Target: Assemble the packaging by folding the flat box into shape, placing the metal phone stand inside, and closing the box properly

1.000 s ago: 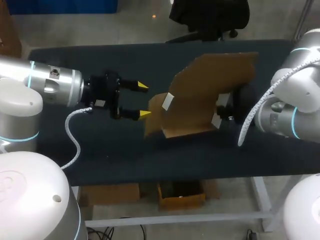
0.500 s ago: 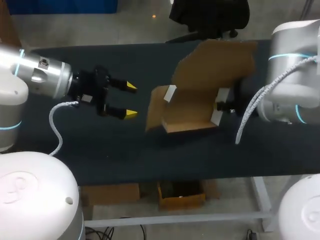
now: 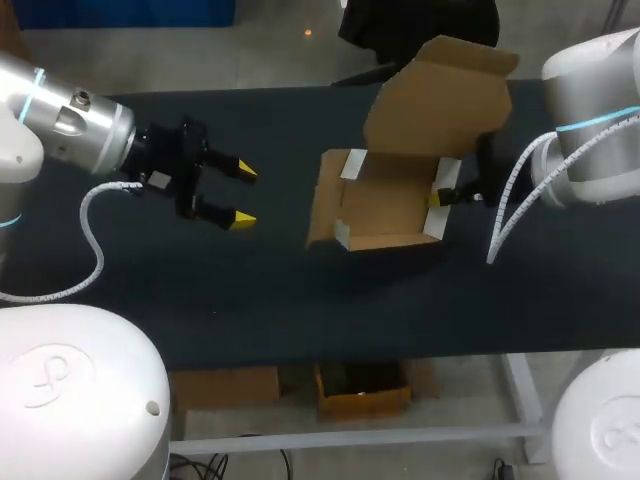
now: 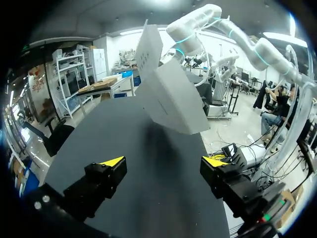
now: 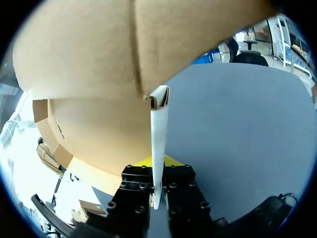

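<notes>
Folding partly done on the box: walls up, side flaps out, lid raised and open. Sits right of centre on the counter, seemingly tilted clear of it. Pinched at its right wall by the right gripper, fingers closed on the cardboard. Left gripper well apart, fingers spread, holding nothing. No phone stand in sight; insertion and closing judged outstanding. Counter dark and matte.
</notes>
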Tool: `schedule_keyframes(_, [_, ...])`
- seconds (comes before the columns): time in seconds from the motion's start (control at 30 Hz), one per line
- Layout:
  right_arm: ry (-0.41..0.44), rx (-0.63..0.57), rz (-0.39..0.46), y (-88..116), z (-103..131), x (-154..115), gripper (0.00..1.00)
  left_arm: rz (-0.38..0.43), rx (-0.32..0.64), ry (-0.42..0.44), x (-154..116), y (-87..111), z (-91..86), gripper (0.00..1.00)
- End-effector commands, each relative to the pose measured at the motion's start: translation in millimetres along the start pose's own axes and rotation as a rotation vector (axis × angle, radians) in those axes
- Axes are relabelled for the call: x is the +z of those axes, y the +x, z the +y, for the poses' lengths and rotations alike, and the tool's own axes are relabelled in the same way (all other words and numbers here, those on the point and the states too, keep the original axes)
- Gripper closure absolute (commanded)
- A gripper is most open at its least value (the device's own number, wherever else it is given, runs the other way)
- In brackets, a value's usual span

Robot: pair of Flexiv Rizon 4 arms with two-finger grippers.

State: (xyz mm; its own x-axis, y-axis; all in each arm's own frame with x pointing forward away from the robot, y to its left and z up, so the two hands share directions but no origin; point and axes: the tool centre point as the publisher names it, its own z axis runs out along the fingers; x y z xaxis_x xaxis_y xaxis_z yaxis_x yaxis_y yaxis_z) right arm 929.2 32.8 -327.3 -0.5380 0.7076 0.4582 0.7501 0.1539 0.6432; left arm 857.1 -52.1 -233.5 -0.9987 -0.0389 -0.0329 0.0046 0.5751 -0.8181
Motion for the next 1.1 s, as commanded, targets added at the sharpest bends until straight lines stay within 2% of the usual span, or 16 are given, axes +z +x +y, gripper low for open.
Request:
schedule_keyframes(0.03, [0.373, 0.014, 0.066, 2, 7, -6, 1.0, 0.017, -0.011, -0.02, -2, -4.4, 1.0, 0.0])
schedule_keyframes(0.33, [0.532, 0.035, 0.027, 6, 8, -6, 1.0, 0.02, -0.026, -0.055, -4, -6.2, 6.0, 0.0])
schedule_keyframes(0.53, [0.646, 0.052, -0.015, 13, -1, -8, 1.0, 0.034, -0.05, -0.08, -5, -7.1, 9.3, 0.0])
schedule_keyframes(1.1, [0.647, 0.055, -0.019, 13, -3, -9, 1.0, 0.034, -0.05, -0.08, -5, -7.1, 9.3, 0.0])
